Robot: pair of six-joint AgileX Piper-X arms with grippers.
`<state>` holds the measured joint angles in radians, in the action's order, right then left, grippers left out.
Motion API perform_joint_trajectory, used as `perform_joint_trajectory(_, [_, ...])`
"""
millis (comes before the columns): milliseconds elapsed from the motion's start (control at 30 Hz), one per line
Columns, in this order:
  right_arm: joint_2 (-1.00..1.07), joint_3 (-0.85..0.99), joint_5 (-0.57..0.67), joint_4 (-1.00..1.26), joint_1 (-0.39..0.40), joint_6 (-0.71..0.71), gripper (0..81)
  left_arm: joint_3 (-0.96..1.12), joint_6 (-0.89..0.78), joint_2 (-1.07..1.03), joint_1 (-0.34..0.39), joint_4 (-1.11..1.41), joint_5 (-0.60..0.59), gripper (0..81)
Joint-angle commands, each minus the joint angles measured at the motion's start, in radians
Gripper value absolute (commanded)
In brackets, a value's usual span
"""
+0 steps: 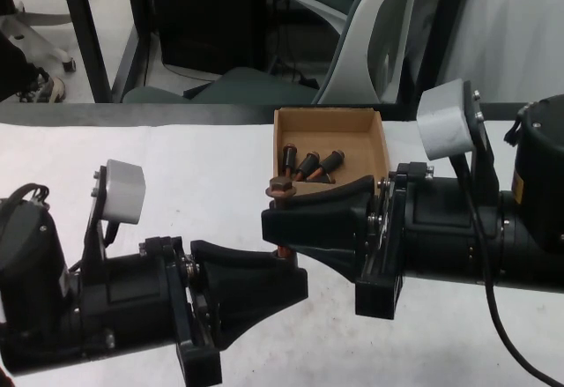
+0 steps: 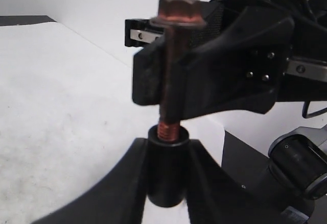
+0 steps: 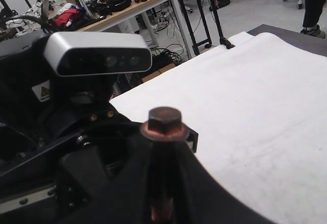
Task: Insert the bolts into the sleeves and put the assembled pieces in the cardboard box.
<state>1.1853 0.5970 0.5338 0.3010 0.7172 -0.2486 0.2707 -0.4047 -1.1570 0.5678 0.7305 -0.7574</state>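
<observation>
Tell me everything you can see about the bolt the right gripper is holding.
The bolt looks like coppery, rust-toned metal, with a flanged hex head and a darker shank ending in reddish threads. It stands upright, head up, clamped at mid-shank by the right gripper. Its threaded tip sits just inside the mouth of the black sleeve below it. Most of the shank is above the sleeve, so it is not yet fully inserted.

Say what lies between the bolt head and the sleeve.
The bolt shank, clamped in the right tool, its tip at the sleeve mouth; left wrist view.
</observation>
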Motion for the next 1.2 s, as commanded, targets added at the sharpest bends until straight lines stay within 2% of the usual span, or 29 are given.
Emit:
perform_joint_trajectory(0, [0.007, 0.008, -0.012, 0.003, 0.001, 0.014, 0.2, 0.017, -0.007, 0.001, 0.001, 0.057, -0.031, 0.8])
perform_joint_trajectory(67, [0.007, 0.008, -0.012, 0.003, 0.001, 0.014, 0.4, 0.017, -0.007, 0.001, 0.001, 0.061, -0.031, 0.8])
perform_joint_trajectory(133, [0.007, 0.008, -0.012, 0.003, 0.001, 0.014, 3.9, 0.017, -0.007, 0.001, 0.001, 0.061, -0.031, 0.8])
perform_joint_trajectory(367, [-0.04, 0.008, -0.015, 0.003, -0.001, 0.014, 36.0, 0.017, 0.012, 0.001, 0.001, 0.06, -0.031, 0.8])
perform_joint_trajectory(433, [-0.068, 0.008, -0.033, -0.011, -0.001, 0.017, 39.6, 0.017, 0.049, 0.001, 0.001, 0.06, -0.029, 0.8])
perform_joint_trajectory(700, [-0.23, 0.008, -0.137, -0.4, -0.001, 0.151, 39.3, 0.019, 0.097, 0.001, 0.001, 0.06, 0.016, 0.8])
perform_joint_trajectory(900, [-0.399, 0.008, -0.209, -0.681, -0.001, 0.154, 38.2, 0.069, 0.115, 0.001, 0.001, -0.035, 0.077, 0.8])
perform_joint_trajectory(967, [-0.447, 0.008, -0.265, -0.798, -0.001, 0.154, 27.4, 0.124, 0.181, 0.001, 0.001, -0.165, 0.12, 0.8])
perform_joint_trajectory(1033, [-0.482, 0.008, -0.317, -0.906, -0.001, 0.154, 5.9, 0.197, 0.258, -0.006, 0.001, -0.321, 0.178, 0.8])
perform_joint_trajectory(1067, [-0.494, 0.008, -0.339, -0.958, -0.001, 0.15, 0.4, 0.237, 0.286, -0.014, 0.001, -0.394, 0.207, 0.8])
perform_joint_trajectory(1167, [-0.51, 0.008, -0.402, -1.044, -0.001, 0.163, 0.0, 0.345, 0.324, -0.072, 0.001, -0.531, 0.268, 0.8])
